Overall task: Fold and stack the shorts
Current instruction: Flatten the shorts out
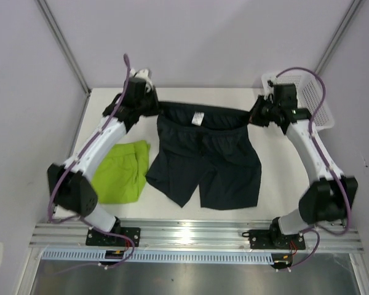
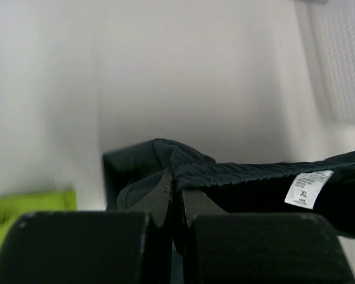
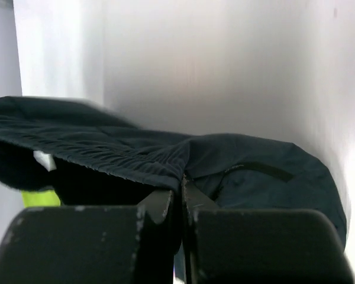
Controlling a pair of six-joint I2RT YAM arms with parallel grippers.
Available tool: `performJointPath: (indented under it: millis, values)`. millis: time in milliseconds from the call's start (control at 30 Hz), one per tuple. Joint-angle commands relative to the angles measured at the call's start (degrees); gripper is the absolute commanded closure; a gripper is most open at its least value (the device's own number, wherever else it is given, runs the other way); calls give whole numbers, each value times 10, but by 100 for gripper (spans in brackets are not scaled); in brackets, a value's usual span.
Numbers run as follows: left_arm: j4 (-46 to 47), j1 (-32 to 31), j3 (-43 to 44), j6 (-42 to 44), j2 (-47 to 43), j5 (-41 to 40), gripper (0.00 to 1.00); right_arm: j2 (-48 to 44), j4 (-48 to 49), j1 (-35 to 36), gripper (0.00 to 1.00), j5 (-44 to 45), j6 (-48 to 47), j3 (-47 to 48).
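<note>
Desk (image 1: 273,153): pale and flat. It carries both pairs.

Dark shorts (image 1: 203,160): navy-teal and the bigger pair, at mid-desk. The waistband (image 1: 203,114) is at the far side, pulled out between the two arms. The legs trail toward the near edge. Both wrist views show the band raised off the surface. Thin, limp cloth, judged light. It sags between the held points and will not keep a shape on its own. The gathered elastic band is the thickest, grippiest part, so its two ends look like the right places to hold. A pinch on a single leg layer would likely bunch or slip.

Lime green shorts (image 1: 120,172): near-left, partly under the left arm and just beside the dark pair's left leg. It looks compact, lies flat, and nothing holds it. Judged as soft and light as the dark pair. Lifting it by an edge would probably open it up.

White mesh basket (image 1: 310,92): far-right corner, behind the right arm.

Left gripper (image 2: 176,177): jaws together, clamped on the left end of the dark waistband, with cloth puckering out of the pinch.

Right gripper (image 3: 180,180): jaws together on the right end of the waistband, with fabric humped just past them.

Size label (image 2: 305,190): white, inside the band, reads XL.
</note>
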Motion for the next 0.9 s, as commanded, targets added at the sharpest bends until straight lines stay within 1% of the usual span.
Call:
performJointPath:
  millis: [0, 33, 67, 100, 133, 167, 200, 233, 267, 300, 333, 367, 400, 433, 467, 500, 533, 600, 633, 700, 733, 833, 867]
  values:
    - [71, 30, 140, -18, 115, -36, 100, 112, 96, -29, 100, 45, 22, 98]
    - [63, 31, 208, -21, 191, -36, 100, 182, 105, -38, 100, 56, 29, 129]
    - [55, 33, 242, -24, 229, -38, 100, 218, 108, -43, 100, 56, 37, 195]
    - [38, 39, 314, -25, 268, -37, 100, 255, 108, -47, 100, 62, 55, 234]
    - [24, 44, 400, -30, 307, -26, 100, 293, 104, -52, 95, 78, 63, 277]
    - [5, 49, 449, -36, 388, -23, 96, 331, 79, -58, 79, 86, 69, 326]
    - [-32, 61, 590, -44, 427, -17, 70, 408, 53, -59, 41, 99, 72, 441]
    - [-46, 70, 627, -75, 462, -9, 35, 445, 20, -59, 31, 113, 70, 508]
    - [-56, 82, 655, -97, 506, 27, 1, 477, -50, -59, 20, 125, 67, 571]
    - [-51, 105, 658, -121, 509, 45, 1, 517, -82, -56, 18, 123, 58, 659]
    - [-40, 116, 637, -161, 503, 62, 1, 519, -110, -51, 17, 120, 50, 670]
    - [-23, 125, 610, -170, 489, 85, 1, 508, -109, -46, 17, 121, 41, 656]
    - [7, 137, 544, -174, 448, 83, 1, 455, -92, -31, 17, 126, 33, 619]
    - [15, 139, 488, -171, 426, 73, 1, 416, -28, -22, 17, 132, 20, 494]
    - [21, 139, 442, -164, 404, 45, 1, 376, 11, -13, 17, 139, 19, 420]
    - [24, 139, 422, -160, 365, 36, 1, 335, 51, 6, 18, 140, 19, 351]
    - [19, 139, 391, -158, 348, 29, 1, 271, 105, 17, 19, 133, 15, 242]
    - [5, 140, 353, -156, 315, 14, 1, 234, 115, 47, 22, 138, 5, 182]
    - [3, 140, 309, -152, 282, 14, 1, 213, 110, 89, 23, 145, -2, 147]
    - [8, 141, 274, -150, 246, 14, 1, 202, 110, 133, 26, 156, -23, 119]
    - [11, 141, 243, -145, 209, 17, 1, 197, 115, 176, 27, 160, -26, 106]
    - [13, 144, 170, -138, 154, 16, 1, 201, 125, 235, 32, 175, -29, 77]
    - [11, 148, 144, -135, 118, 16, 1, 207, 131, 270, 35, 179, -25, 68]
